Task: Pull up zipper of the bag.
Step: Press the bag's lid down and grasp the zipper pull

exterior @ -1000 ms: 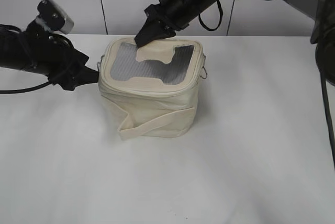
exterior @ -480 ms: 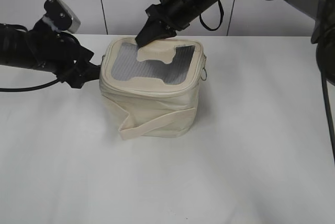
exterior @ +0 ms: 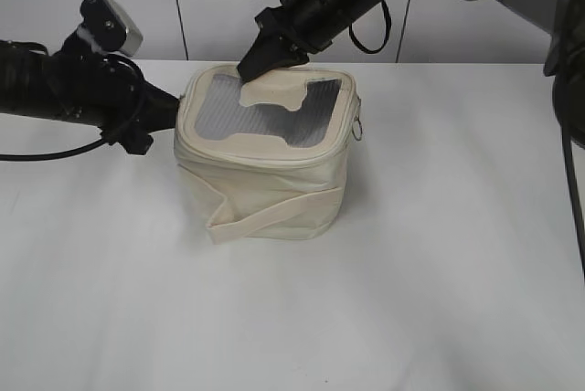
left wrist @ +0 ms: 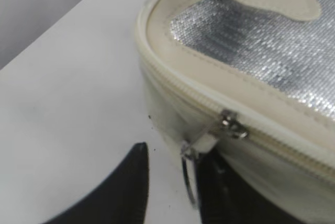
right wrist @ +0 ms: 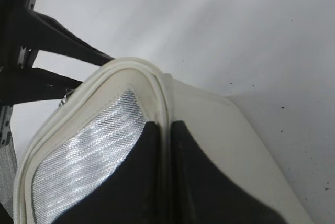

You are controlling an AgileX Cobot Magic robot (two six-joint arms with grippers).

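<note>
Bag [exterior: 265, 158] sits mid-table [exterior: 439, 272], lid up, strap across front. My right gripper [exterior: 260, 55] is pinching the lid rim at the back edge, fingers [right wrist: 133, 182] pressed together w/ the rim between them. My left gripper [left wrist: 172, 182] is at the bag's left side, fingers spread either side of the ring pull [left wrist: 189, 174] hanging off the zipper [left wrist: 233, 124] slider; not clamped on it.

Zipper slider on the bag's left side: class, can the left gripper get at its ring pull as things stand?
Probably yes: the left gripper is open with the ring pull hanging between its fingers, nothing blocking.
</note>
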